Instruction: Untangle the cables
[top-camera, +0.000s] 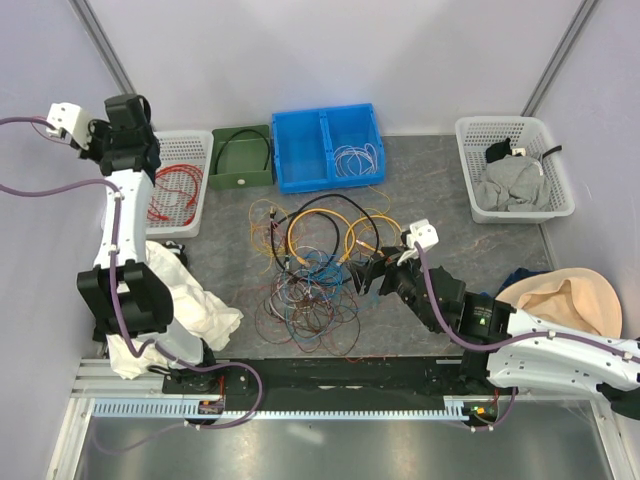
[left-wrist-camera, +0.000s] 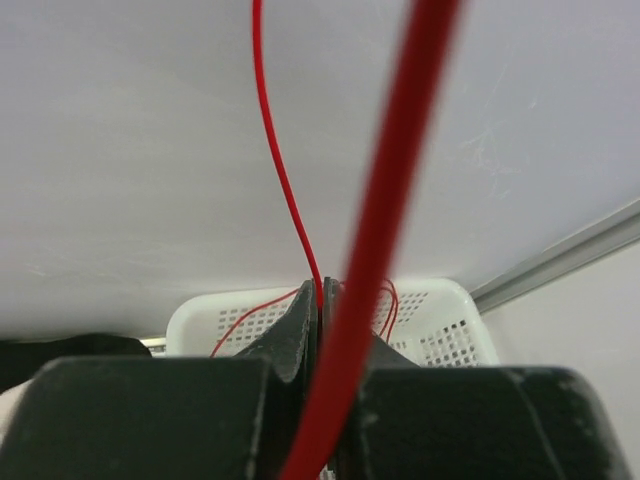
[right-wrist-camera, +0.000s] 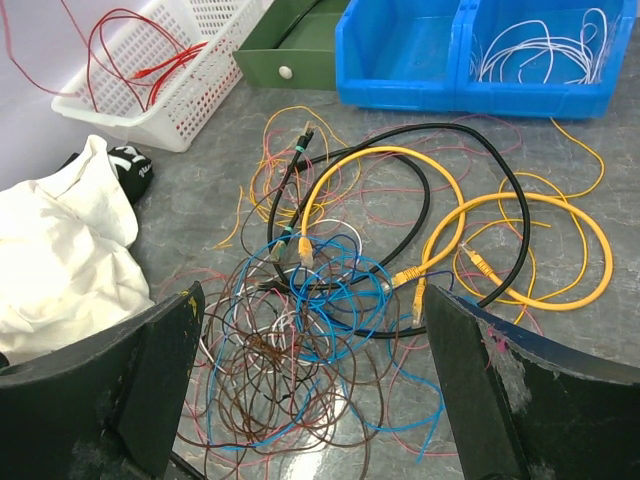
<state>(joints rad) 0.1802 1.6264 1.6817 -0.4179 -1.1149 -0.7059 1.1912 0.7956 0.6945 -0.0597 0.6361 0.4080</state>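
The tangled cables (top-camera: 310, 270) lie on the grey table: yellow loops (right-wrist-camera: 523, 198), a thick black cable (right-wrist-camera: 430, 127), and fine blue, brown and pink strands (right-wrist-camera: 300, 350). My right gripper (top-camera: 368, 270) is open and empty high above the heap's right side; in the right wrist view (right-wrist-camera: 310, 300) the blue and brown strands lie between its fingers. My left gripper (top-camera: 138, 152) is raised at the far left, over a white basket (top-camera: 192, 143). In the left wrist view (left-wrist-camera: 321, 285) it is shut on a thin red wire (left-wrist-camera: 283, 190) that runs upward.
The white basket holds red wires (top-camera: 170, 190). A green box (top-camera: 240, 155) holds a black cable. A blue bin (top-camera: 330, 145) holds white wires. A second white basket (top-camera: 515, 165) holds grey cloth. A white cloth (top-camera: 190, 295) lies left of the heap.
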